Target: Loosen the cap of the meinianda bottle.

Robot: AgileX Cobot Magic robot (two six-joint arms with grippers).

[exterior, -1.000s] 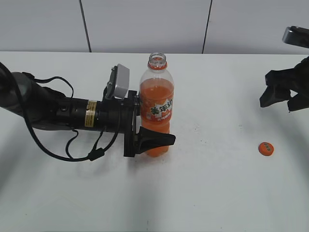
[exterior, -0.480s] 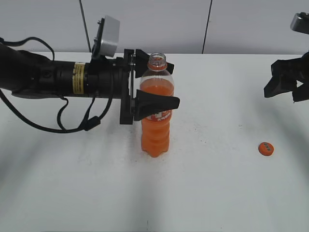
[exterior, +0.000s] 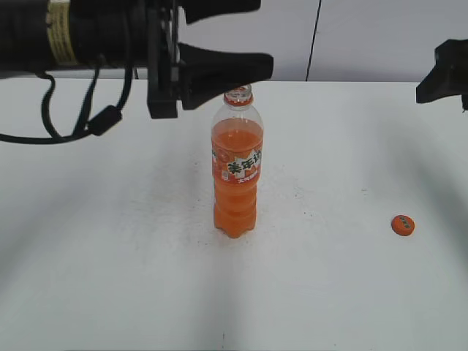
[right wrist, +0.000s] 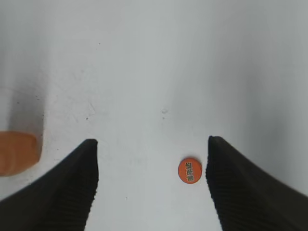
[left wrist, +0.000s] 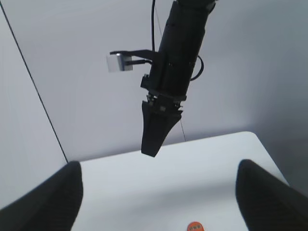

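Meinianda bottle (exterior: 237,170) upright mid-surface (exterior: 131,248), neck open, mostly full of orange drink. Cap (exterior: 402,224) lies flat at its 3 o'clock, well apart. Left hand (exterior: 241,36) wide, above the bottle; right hand (right wrist: 151,185) wide, empty.

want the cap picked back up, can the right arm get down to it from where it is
Probably yes. The cap lies alone on bare table, apart from the bottle. In the right wrist view it sits below the open right end effector, with nothing between them.

left gripper (exterior: 241,40) risen clear above the meinianda bottle (exterior: 236,164), jaws spread, right gripper (exterior: 443,72) lifted higher
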